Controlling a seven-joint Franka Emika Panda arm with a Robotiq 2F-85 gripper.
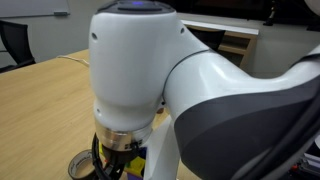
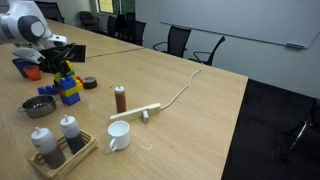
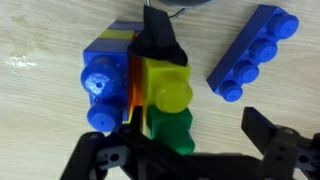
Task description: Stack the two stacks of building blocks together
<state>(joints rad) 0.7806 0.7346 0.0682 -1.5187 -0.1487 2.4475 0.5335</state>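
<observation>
In the wrist view a stack of studded bricks (image 3: 140, 95) lies on the wooden table: blue on the left, yellow and green on the right, with an orange-red strip between. A long blue studded brick (image 3: 255, 50) lies apart at the upper right. My gripper (image 3: 180, 150) is open, its fingers either side of the stack's green end, and the right finger is clear of it. In an exterior view the gripper (image 2: 60, 68) hangs just above the blue and yellow bricks (image 2: 70, 92), with a red piece (image 2: 50, 92) beside them.
A dark tape roll (image 2: 90, 83) lies next to the bricks and also shows in an exterior view (image 1: 80, 165). A brown shaker bottle (image 2: 120, 98), white mug (image 2: 118, 135), metal bowl (image 2: 38, 105), wooden tray with shakers (image 2: 60, 150) and a power strip (image 2: 140, 112) stand nearby.
</observation>
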